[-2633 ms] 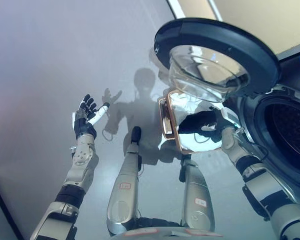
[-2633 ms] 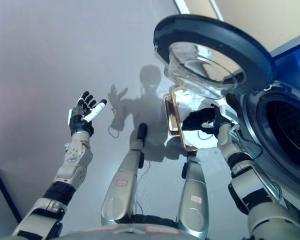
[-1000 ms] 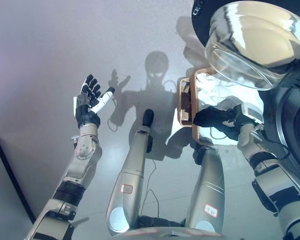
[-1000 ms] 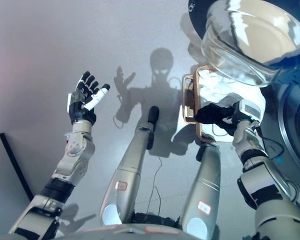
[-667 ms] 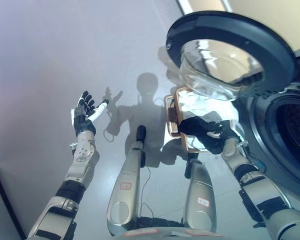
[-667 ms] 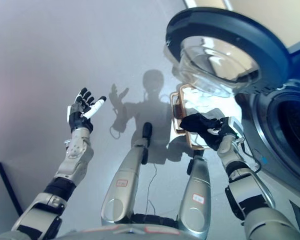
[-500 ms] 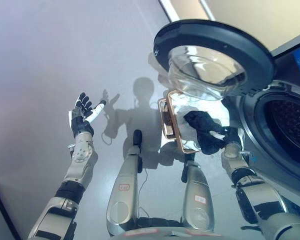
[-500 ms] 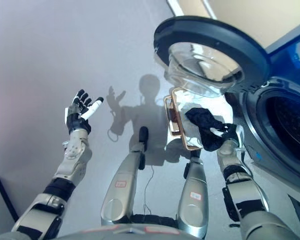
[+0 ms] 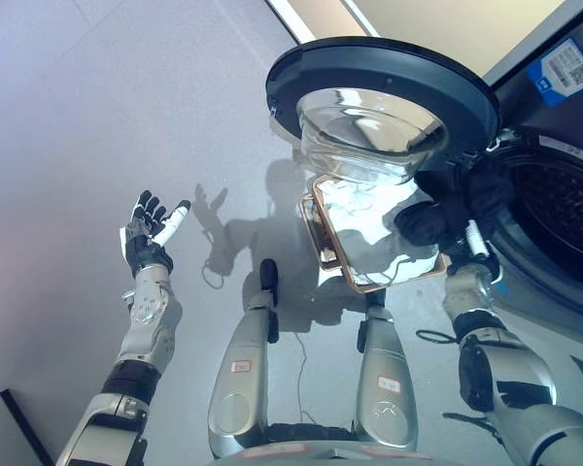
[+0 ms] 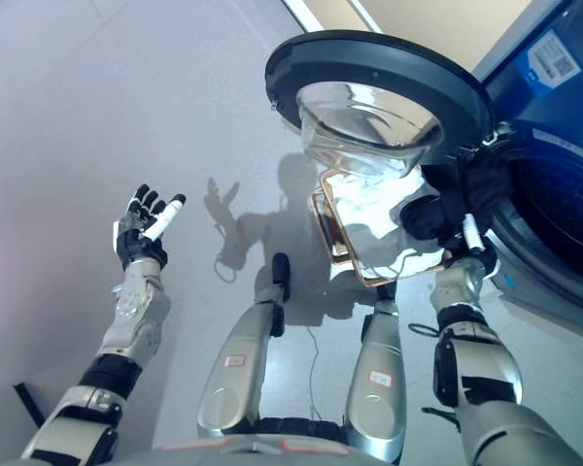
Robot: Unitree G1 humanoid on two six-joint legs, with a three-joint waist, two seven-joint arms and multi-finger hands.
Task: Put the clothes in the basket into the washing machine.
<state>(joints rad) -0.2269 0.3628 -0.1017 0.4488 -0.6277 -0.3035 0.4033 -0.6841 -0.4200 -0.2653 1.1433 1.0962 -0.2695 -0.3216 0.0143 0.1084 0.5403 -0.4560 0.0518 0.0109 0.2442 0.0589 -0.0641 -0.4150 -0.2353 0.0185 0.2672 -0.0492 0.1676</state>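
Observation:
A copper-rimmed basket (image 9: 324, 236) with pale clothes (image 9: 369, 216) stands on the floor below the washing machine's open round door (image 9: 384, 89). My right hand (image 9: 469, 254) is shut on a black garment (image 9: 457, 199) and holds it up at the left edge of the dark drum opening (image 9: 556, 231), above the basket's right side. The cloth covers most of that hand. My left hand (image 9: 148, 235) is raised at the left with its fingers spread, holding nothing, far from the basket.
The washing machine's blue-grey front (image 10: 554, 116) fills the right side. Its door, with a glass bowl (image 9: 369, 131), swings out over the basket. Grey floor (image 9: 97, 107) stretches left and ahead.
My right hand has lifted the black garment up out of the basket and to the right, up to the drum opening. The view has shifted too. My left hand keeps its raised pose.

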